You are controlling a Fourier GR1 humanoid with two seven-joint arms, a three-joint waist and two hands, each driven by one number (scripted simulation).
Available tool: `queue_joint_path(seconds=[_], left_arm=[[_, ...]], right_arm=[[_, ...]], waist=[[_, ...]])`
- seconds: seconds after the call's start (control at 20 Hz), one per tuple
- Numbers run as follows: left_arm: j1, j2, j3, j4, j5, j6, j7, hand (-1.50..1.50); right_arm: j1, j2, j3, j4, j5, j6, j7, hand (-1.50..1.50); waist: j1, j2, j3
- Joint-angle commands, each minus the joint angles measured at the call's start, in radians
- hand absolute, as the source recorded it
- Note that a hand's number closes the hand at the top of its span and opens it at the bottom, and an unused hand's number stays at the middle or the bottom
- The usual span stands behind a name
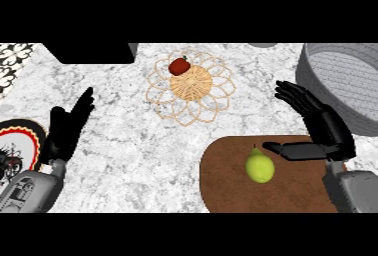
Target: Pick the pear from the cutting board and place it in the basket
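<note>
My right hand is released, fingers straight and fanned toward the far left, thumb stuck out leftward. I read that as a spread ready to close round something, not a grasp. It holds nothing. The pear lies on the brown cutting board at the near right of the counter, stem pointing far. It sits just left of my thumb tip and nearer than my fingers. I cannot tell whether the thumb touches it. To take it, I judge my palm must come left and down over it. The basket stands farther off and to the right, deep, grey and round, so I would aim for its middle. My left hand rests open at the left, fingers up, beside a patterned plate.
</note>
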Motion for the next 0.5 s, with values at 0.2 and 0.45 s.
queue_joint_path(seconds=[0.2, 0.45], left_arm=[[0.036, -0.023, -0.01, 0.023, -0.024, 0.011, -0.047, 0.0], [-0.017, -0.031, 0.004, 0.048, -0.019, -0.003, -0.022, 0.0]], right_arm=[[-0.084, -0.425, 0.048, -0.056, 0.073, 0.338, 0.27, -1.5], [-0.138, -0.539, 0.056, -0.044, -0.134, 0.647, 0.366, -1.5]], waist=[[0.008, 0.001, -0.001], [0.007, 0.004, 0.001]])
